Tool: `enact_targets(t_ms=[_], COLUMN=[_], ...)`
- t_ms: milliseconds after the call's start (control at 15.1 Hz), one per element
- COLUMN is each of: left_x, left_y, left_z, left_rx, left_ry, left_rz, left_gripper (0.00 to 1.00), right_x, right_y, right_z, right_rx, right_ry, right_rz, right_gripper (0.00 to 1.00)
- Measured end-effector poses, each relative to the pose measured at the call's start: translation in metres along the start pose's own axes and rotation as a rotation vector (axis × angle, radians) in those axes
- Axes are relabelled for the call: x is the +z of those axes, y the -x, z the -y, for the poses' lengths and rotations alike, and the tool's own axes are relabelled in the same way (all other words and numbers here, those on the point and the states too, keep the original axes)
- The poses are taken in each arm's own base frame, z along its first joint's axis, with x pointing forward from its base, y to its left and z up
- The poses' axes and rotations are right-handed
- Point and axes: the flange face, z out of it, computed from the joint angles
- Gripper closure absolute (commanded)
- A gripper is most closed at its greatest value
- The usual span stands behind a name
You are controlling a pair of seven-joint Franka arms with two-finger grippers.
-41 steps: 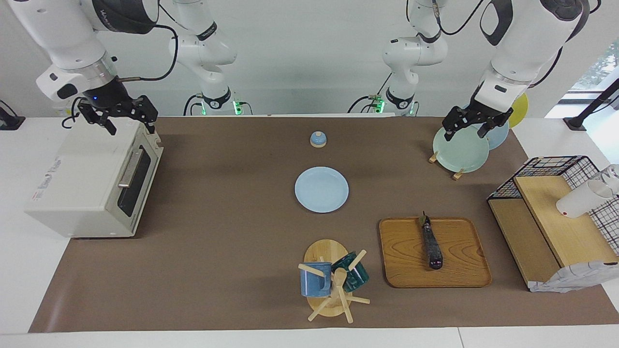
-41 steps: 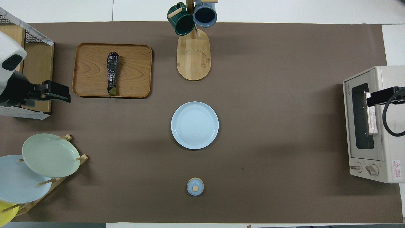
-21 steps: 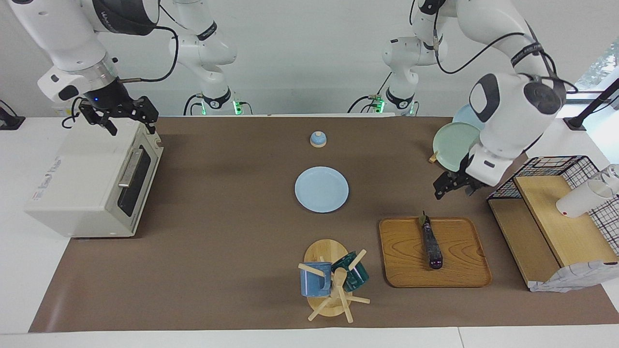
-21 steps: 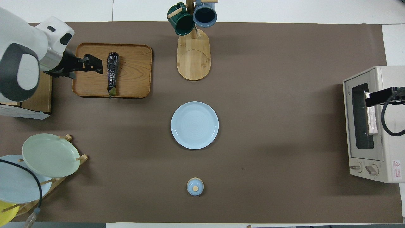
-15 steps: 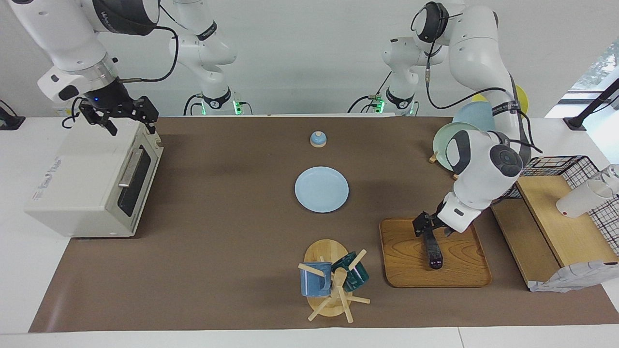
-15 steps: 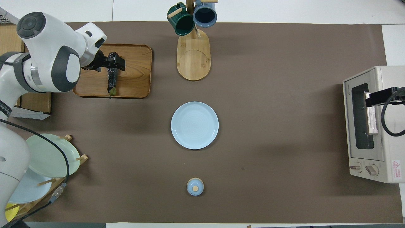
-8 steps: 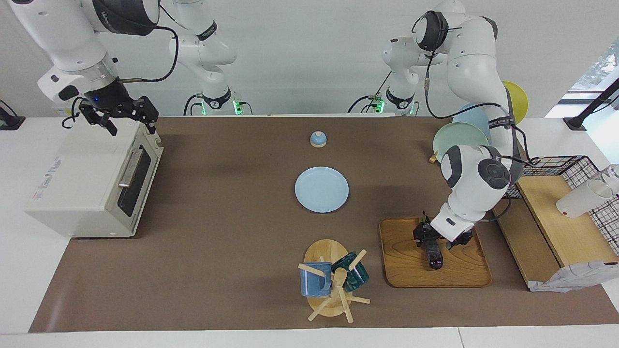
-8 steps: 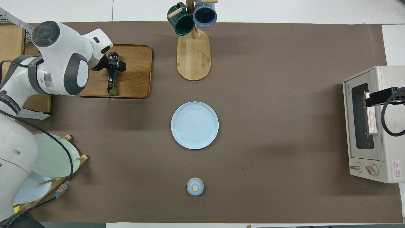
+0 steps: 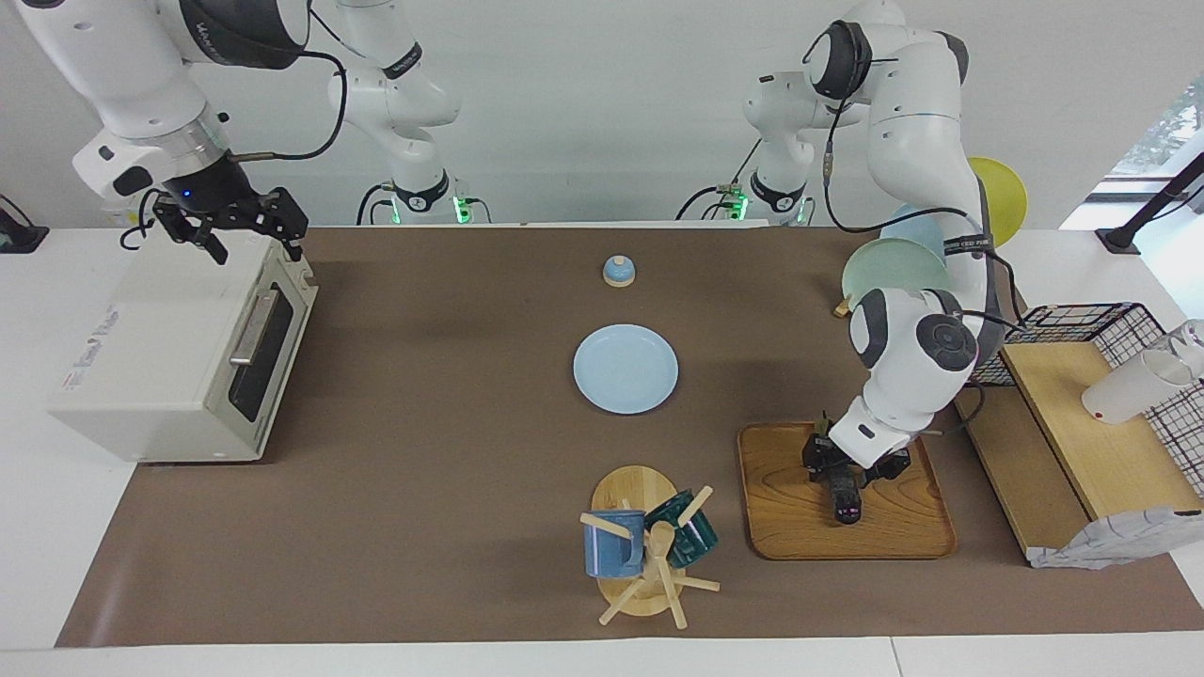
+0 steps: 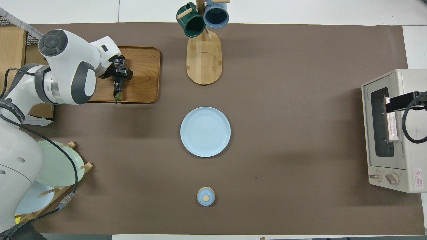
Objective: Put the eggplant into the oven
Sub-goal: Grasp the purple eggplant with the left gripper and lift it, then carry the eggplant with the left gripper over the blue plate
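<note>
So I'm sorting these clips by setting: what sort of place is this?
Probably a robotics lab staged as a kitchen: two white robot arms at a brown-covered table, with an off-white toaster oven, a wooden mug tree and plates in a wooden rack.

Left gripper (image 9: 844,467) astride eggplant (image 9: 846,500) on tray (image 9: 790,517).
</note>
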Motion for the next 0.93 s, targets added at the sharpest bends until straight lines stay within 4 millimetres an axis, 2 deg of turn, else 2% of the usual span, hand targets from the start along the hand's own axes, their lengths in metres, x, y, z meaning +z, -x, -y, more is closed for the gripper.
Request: enact_targets(t_ms=[66,133,332,465,598,731,797,930], left_x=[0.0,0.0,-0.002,-0.011,-0.048,-0.11,-0.141,-0.187], left_y=[0.0,0.0,0.0,-0.001,-0.002,0.011,0.022,0.045], left_z=[0.0,0.001,0.001,0.001,-0.002,-0.013,-0.025,-0.064], left_rx=[0.001,0.001,0.003,0.002,-0.022,-0.077,-0.111,-0.15], left_ry=[0.0,0.0,-0.001,-0.001,0.012,0.047,0.065,0.079], left_rz=[0.0,0.0,-0.001,0.009,0.035,0.079,0.105,0.151], left_gripper=[0.9,1.0,1.0,1.0,1.0,1.0,1.0,1.0], right_x=[0.0,0.0,-0.001,-0.002,-0.002,-0.002,-0.002,-0.002], right_y=[0.0,0.0,0.0,0.0,0.0,-0.001,-0.001,-0.001], right_z=[0.0,0.0,0.0,0.001,0.004,0.008,0.008,0.008], right_rx=[0.0,0.0,0.0,-0.001,-0.007,-0.015,-0.015,-0.015], right_ry=[0.0,0.0,0.0,0.0,0.001,0.001,0.001,0.001], right_rz=[0.0,0.0,-0.003,-0.004,-0.004,-0.005,-0.005,-0.005], right_gripper=[0.0,0.0,0.0,0.0,0.0,0.0,0.0,0.0])
